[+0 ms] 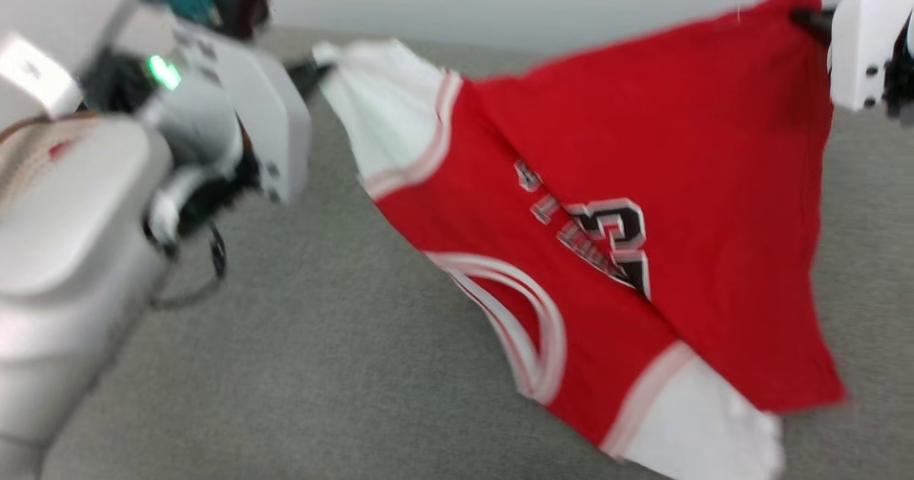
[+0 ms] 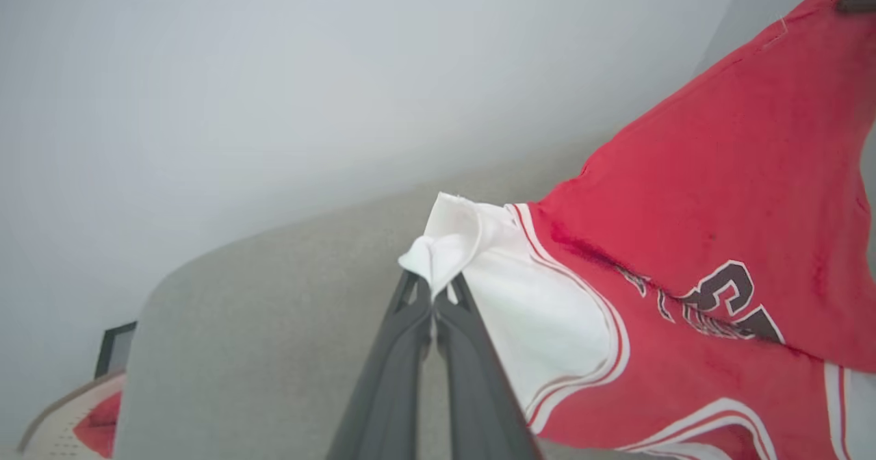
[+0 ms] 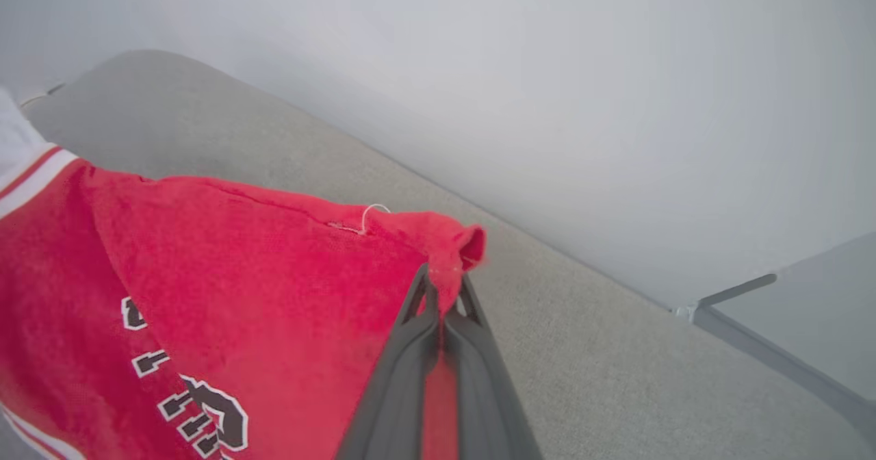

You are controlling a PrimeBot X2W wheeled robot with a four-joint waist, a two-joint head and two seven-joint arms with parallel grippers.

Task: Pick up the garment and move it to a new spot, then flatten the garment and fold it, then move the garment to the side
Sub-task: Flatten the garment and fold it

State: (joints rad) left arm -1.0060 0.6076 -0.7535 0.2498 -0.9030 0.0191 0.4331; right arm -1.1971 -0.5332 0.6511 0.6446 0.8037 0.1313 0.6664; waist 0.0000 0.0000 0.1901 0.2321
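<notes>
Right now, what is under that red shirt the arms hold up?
A grey fabric surface spreads below the garment, which hangs from the left gripper and right gripper. Part of the surface beneath the cloth is hidden.

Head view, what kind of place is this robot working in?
Probably a plain indoor test room: a grey fabric-covered surface beneath the garment, a bare pale wall behind, a grey table nearby.

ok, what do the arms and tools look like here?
The left tool and right tool each have two long dark-grey fingers, tapering, with open triangular tips. The left arm has glossy white shells, a green status light, a thin black looped cable. The right arm: white shell, small dark screw holes.
</notes>
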